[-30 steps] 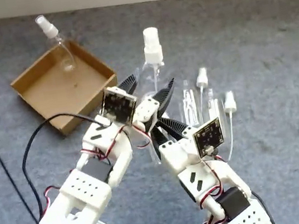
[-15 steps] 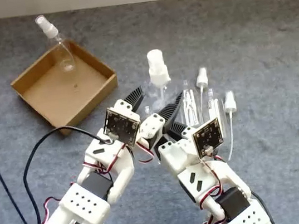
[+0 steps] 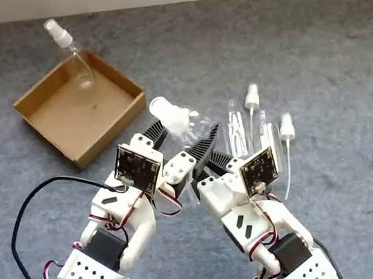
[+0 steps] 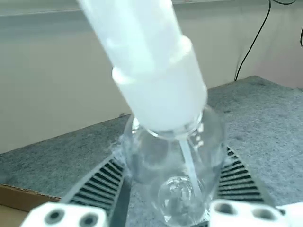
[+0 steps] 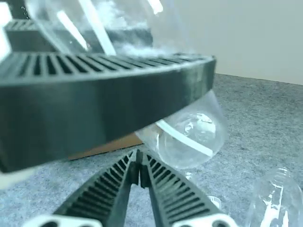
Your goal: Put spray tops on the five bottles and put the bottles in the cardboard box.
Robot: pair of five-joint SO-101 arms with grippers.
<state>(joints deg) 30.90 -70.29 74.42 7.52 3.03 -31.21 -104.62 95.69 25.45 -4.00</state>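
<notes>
My left gripper (image 3: pixel 182 139) is shut on a clear bottle (image 3: pixel 186 124) with a white spray top (image 3: pixel 165 112), held tilted toward the cardboard box (image 3: pixel 121 125). In the left wrist view the bottle (image 4: pixel 171 156) sits between the ribbed fingers (image 4: pixel 102 182) with its spray top (image 4: pixel 151 71) close to the camera. My right gripper (image 3: pixel 208 166) sits just under and beside it, shut on nothing (image 5: pixel 140 172). The held bottle's base (image 5: pixel 189 135) hangs above it. Another capped bottle (image 3: pixel 75 61) leans in the box's far corner.
Open clear bottles (image 3: pixel 237 134) and loose spray tops (image 3: pixel 251 97) (image 3: pixel 287 129) lie on the grey carpet right of the grippers; one bottle (image 5: pixel 279 198) shows near my right gripper. A black cable (image 3: pixel 24 227) curves by the left arm.
The left gripper drew back toward its base with the bottle, which went from upright to tilted with its spray top toward the box. The right arm stayed put.
</notes>
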